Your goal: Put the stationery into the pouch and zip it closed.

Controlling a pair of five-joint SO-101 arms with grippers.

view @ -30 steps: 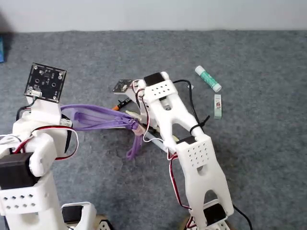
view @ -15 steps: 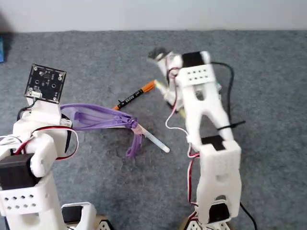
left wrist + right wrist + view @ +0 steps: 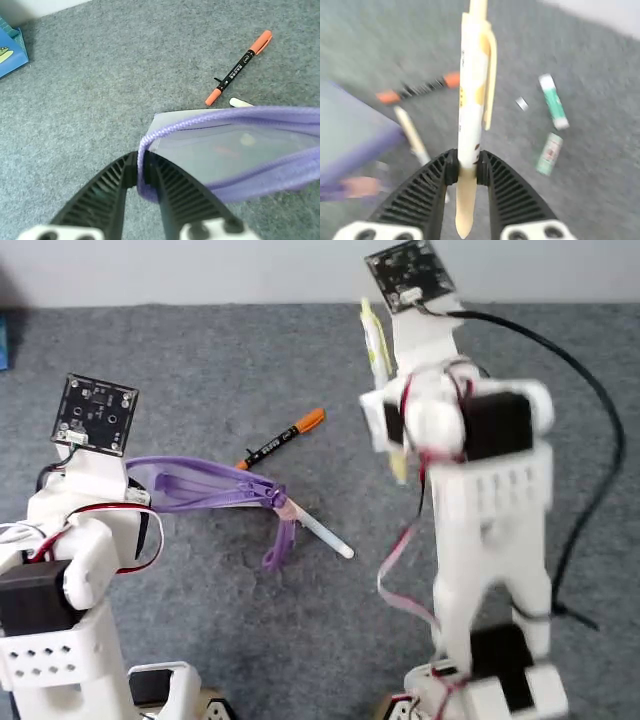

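Left claw (image 3: 141,167): pinched on a corner of the purple pouch (image 3: 235,145).
Right claw (image 3: 466,165): gripping a yellow pen (image 3: 471,95), aloft.
Orange marker (image 3: 282,440): lying near the pouch.

Open carpet (image 3: 330,480) between pouch (image 3: 200,488) and right arm (image 3: 480,490) is crossed by a marker (image 3: 282,443) (orange-capped) and a white pen (image 3: 325,535).

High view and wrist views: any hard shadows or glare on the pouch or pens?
High view: soft even light, no hard shadows by the pouch or orange pen, no glare. Left wrist view: left claw grips the pouch, no hot spot on its clear panel. Right wrist view: yellow pen in the right claw evenly lit.
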